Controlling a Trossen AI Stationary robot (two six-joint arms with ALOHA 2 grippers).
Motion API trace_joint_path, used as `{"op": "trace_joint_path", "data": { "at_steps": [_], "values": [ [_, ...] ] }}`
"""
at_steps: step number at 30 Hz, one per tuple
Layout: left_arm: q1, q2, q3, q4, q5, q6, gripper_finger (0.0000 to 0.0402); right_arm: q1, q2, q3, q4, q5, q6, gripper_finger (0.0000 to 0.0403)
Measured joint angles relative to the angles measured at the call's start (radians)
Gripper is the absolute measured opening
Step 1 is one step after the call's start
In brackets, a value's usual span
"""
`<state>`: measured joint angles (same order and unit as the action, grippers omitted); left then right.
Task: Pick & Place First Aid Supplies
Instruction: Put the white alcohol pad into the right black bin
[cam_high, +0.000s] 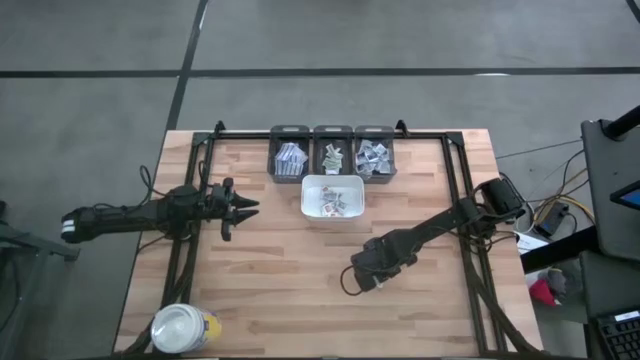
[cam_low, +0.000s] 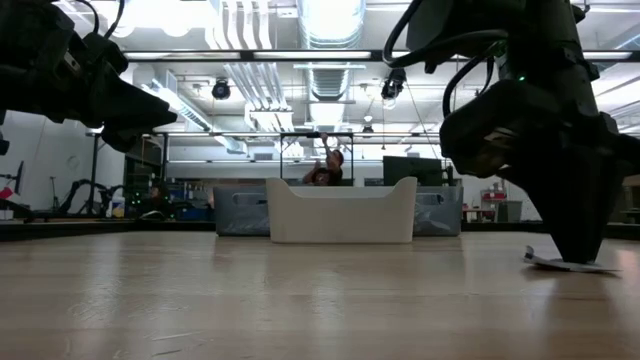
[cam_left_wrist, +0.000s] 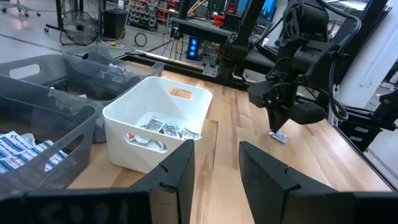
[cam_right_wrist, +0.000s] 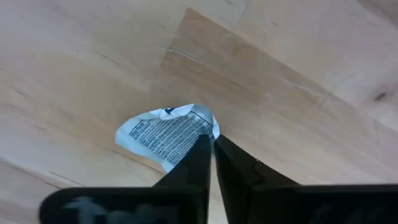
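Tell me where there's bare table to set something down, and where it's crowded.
Free: the wide middle strip between the left gripper and right gripper, and the near edge from the jar rightward. Crowded: the far edge, where three grey bins sit in a row with the white tray in front. The right gripper is pinching a packet on the wood.

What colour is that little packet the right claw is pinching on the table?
The packet is white with small dark print, clearest in the right wrist view.
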<state>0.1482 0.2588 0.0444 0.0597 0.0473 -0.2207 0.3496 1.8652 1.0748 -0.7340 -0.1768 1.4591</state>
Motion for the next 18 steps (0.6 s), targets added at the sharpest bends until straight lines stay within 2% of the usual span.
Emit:
{"op": "trace_joint_path", "data": {
  "at_steps": [11,14,18],
  "values": [
    [0.0,0.0,0.0,0.0,0.0,0.0,0.012,0.0,-0.051,-0.01,-0.144,0.007,-0.103,0.0008],
    [0.0,0.0,0.0,0.0,0.0,0.0,0.012,0.0,-0.097,-0.007,-0.166,0.007,-0.192,0.0008],
    [0.0,0.0,0.0,0.0,0.0,0.0,0.012,0.0,-0.16,-0.004,-0.15,0.004,-0.416,0.0008]
  ]
}}
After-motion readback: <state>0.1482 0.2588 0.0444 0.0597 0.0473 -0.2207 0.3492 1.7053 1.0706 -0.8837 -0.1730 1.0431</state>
